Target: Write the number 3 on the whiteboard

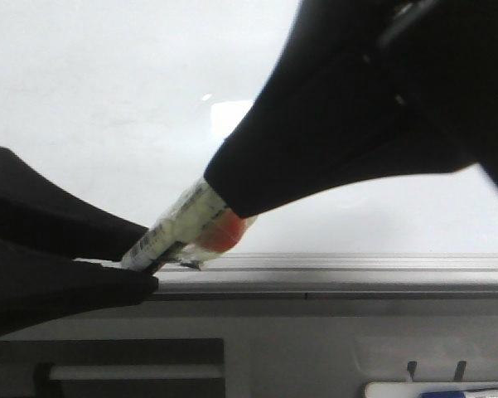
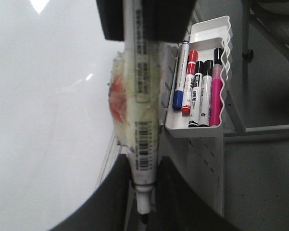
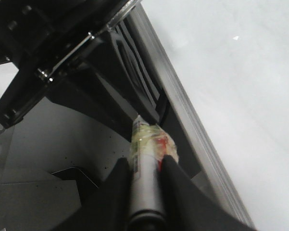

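We have the marker (image 2: 140,120), light, stiff and slick but for its taped middle, pinched by both the left gripper (image 2: 143,192) and the right gripper (image 3: 144,187) just above the ledge (image 1: 356,274) of the whiteboard (image 1: 108,99), which shows no 3.

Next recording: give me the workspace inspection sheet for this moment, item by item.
Surface: whiteboard glossy, with light glare; grey ledge along its edge.
Job's things: marker wrapped in yellowish tape with an orange patch, lying low over the ledge; number 3 not seen on the visible board.
Clutter: white tray holding blue, red, two black and one pink spare markers.
Grippers: right pincer shut on the marker; left pincer flanks the nib end, grip unclear.
Cables: nothing seen.
Surroundings: grey metal frame beside the tray.
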`<state>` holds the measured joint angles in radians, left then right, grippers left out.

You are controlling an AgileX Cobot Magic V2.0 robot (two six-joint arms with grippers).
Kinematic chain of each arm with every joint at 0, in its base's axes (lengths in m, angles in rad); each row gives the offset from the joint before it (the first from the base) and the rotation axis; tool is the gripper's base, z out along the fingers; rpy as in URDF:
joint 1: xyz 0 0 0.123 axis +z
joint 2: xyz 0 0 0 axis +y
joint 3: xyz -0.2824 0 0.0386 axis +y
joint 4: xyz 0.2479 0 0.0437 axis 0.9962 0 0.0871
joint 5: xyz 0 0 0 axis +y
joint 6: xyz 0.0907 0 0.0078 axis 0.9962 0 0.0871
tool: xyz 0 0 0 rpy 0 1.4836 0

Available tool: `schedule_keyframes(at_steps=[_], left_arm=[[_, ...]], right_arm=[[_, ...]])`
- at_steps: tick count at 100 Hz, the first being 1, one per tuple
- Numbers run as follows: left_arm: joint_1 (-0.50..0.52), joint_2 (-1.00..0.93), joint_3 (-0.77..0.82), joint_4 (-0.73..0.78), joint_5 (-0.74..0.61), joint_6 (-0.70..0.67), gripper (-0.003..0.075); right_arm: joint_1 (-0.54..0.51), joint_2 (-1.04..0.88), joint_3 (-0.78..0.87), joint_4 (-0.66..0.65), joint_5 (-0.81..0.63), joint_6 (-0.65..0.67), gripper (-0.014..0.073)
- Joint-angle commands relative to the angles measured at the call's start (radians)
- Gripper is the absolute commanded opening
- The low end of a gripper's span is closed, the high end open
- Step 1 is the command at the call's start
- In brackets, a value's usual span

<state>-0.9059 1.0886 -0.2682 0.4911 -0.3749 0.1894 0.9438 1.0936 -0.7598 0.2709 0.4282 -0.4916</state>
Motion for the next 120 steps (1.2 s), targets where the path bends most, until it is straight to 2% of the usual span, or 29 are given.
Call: schedule_keyframes(at_steps=[1,20,27,34,51,60,77,101,111,120], left_arm=[[0.003,-0.017,-0.021,-0.006,-0.065,-0.001,-0.0020],[0.003,-0.017,-0.021,-0.004,-0.067,-0.001,-0.0015],[0.003,-0.017,-0.021,-0.001,-0.069,-0.001,0.0027],[0.003,-0.017,-0.021,-0.001,-0.067,-0.001,0.0110],[0.003,-0.043,-0.021,-0.018,-0.051,-0.004,0.0389],[0.003,-0.100,-0.021,-0.059,-0.051,-0.005,0.0455],[0.003,-0.279,-0.021,-0.065,0.033,-0.008,0.0458],[0.005,-0.559,-0.021,-0.233,0.127,-0.008,0.0450],[0.013,-0.631,-0.021,-0.258,0.169,-0.005,0.0404],[0.058,-0.654,-0.021,-0.260,0.216,-0.005,0.0324]], right_arm=[[0.002,-0.014,-0.036,0.009,-0.066,-0.011,-0.0064],[0.002,-0.014,-0.036,0.009,-0.066,-0.011,-0.0061],[0.002,-0.014,-0.036,0.009,-0.066,-0.011,-0.0061],[0.002,-0.014,-0.036,0.009,-0.066,-0.011,-0.0061],[0.002,-0.016,-0.036,0.009,-0.066,-0.011,-0.0061],[0.002,-0.017,-0.036,0.009,-0.063,-0.007,-0.0061],[-0.014,-0.017,-0.074,0.009,-0.056,-0.002,-0.0061],[-0.120,-0.017,-0.205,0.007,0.002,-0.002,-0.0061],[-0.164,-0.017,-0.233,0.000,-0.022,-0.002,-0.0061],[-0.192,-0.017,-0.236,-0.006,-0.056,-0.002,-0.0061]])
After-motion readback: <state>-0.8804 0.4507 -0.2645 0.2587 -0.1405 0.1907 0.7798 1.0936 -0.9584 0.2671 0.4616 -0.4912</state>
